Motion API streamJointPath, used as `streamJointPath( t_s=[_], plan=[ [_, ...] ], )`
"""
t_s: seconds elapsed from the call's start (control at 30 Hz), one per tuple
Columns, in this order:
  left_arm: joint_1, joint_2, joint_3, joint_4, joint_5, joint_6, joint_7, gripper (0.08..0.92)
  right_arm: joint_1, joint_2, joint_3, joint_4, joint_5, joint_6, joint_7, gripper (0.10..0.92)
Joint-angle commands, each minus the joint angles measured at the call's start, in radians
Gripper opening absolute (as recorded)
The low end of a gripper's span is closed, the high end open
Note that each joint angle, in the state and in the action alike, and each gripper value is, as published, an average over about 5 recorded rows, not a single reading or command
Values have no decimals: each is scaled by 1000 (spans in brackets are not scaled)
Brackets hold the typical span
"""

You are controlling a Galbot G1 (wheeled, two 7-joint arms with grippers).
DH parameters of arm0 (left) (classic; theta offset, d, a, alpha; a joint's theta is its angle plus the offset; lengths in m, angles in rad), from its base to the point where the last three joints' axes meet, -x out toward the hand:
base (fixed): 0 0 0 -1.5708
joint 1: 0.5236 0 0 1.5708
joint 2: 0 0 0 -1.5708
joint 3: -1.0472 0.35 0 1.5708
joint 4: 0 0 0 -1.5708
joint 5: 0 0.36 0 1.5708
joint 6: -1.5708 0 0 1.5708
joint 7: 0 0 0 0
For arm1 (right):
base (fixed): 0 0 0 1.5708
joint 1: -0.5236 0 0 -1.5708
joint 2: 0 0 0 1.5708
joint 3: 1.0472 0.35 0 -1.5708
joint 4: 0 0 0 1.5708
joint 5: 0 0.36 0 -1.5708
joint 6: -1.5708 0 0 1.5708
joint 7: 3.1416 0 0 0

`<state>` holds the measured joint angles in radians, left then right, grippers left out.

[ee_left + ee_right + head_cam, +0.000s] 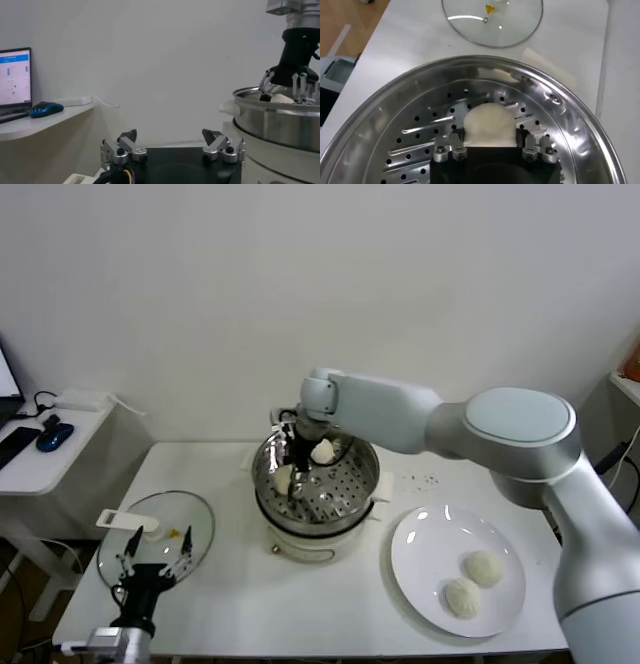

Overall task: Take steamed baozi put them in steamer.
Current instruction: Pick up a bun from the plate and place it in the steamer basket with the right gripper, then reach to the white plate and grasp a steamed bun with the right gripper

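Down inside the steamer (345, 489), the right pincer (291, 478) is squeezing one baozi (284, 477) between its two sides. The right wrist view shows this bun (489, 125) sitting low over the holes in the shiny floor of the basket. I cannot tell if it is touching the floor yet.

A second baozi (323, 451) is already lying in the steamer, near the back wall. Two more baozi (483, 568) (462, 596) wait on the white plate (420, 549), which sits on the surface (240, 604) to the right of the steamer. They lie just beside each other.

So it looks like the job is about half done. One bun is in, one is nearly in, and two are left on the plate. I think the next thing is to let go of the held bun, lift out, and go to the plate for another.

The left pincer (152, 567) is parked high up at the front left, near the glass lid (190, 524) that lies flat on the surface. Its fingers are spread wide with nothing in them.
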<state>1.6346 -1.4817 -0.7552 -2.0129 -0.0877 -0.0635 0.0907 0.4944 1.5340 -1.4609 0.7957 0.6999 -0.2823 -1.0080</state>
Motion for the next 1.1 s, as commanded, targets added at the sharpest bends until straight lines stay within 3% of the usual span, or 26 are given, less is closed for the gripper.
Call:
streamJointPath(
  t_s=[0.03,0.33,0.53,0.67,0.87,1.1],
  plan=[
    [1,-1,1,2,0,0,0,823,-5,8,6,-19,-5,2,-2,651],
    [-1,0,1,7,0,-2,0,823,-15,11,9,-25,-19,8,-1,665],
    [-1,0,1,6,0,-2,0,823,-2,0,10,-12,-12,10,-5,794],
    [-1,0,1,4,0,-1,0,823,23,-23,7,16,1,8,-11,820],
    [0,-2,3,-2,1,1,1,823,96,-95,-3,106,40,-1,-10,823],
    [2,-2,5,-12,3,3,1,823,238,-253,-50,321,107,-9,-12,823]
  ],
)
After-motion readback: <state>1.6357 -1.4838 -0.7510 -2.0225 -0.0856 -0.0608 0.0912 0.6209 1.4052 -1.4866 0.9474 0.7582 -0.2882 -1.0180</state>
